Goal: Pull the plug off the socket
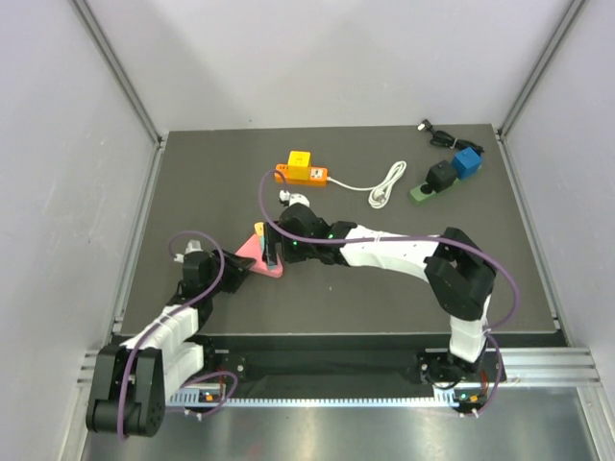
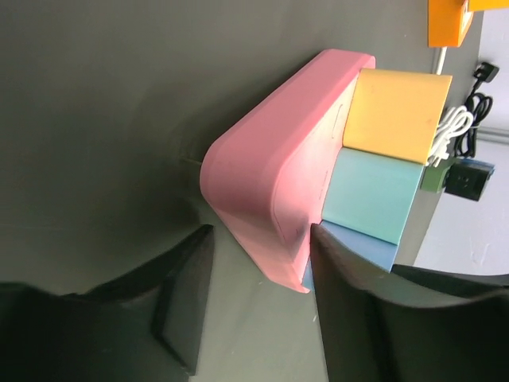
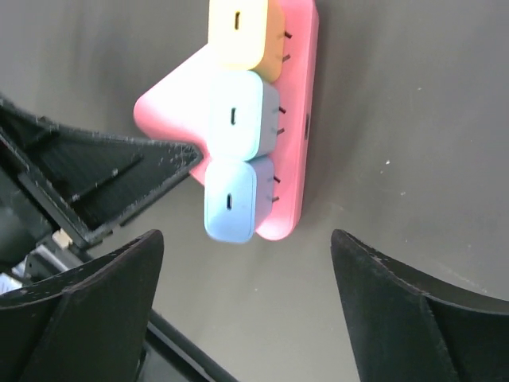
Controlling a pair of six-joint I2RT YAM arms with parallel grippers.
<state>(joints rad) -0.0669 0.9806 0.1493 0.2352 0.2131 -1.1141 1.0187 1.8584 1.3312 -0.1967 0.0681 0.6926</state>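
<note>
A pink socket point(image 1: 261, 259) lies on the dark table with three plugs in a row on it: yellow point(image 3: 238, 32), pale teal point(image 3: 235, 115) and light blue point(image 3: 231, 199). My left gripper point(image 2: 258, 306) straddles the socket's point(image 2: 270, 175) near corner. Its right finger point(image 2: 350, 310) touches the socket's edge by the blue plug point(image 2: 362, 247), while its left finger point(image 2: 187, 306) stands apart with a gap. My right gripper point(image 3: 246, 306) hangs open and wide just short of the blue plug, nothing between its fingers. The socket point(image 3: 301, 119) lies beyond them.
At the back stand an orange power strip with a yellow block point(image 1: 303, 170), a coiled white cable point(image 1: 386, 182), a green base with a black plug point(image 1: 432, 182), a blue cube point(image 1: 469, 163) and a black cable point(image 1: 437, 134). White walls enclose the table.
</note>
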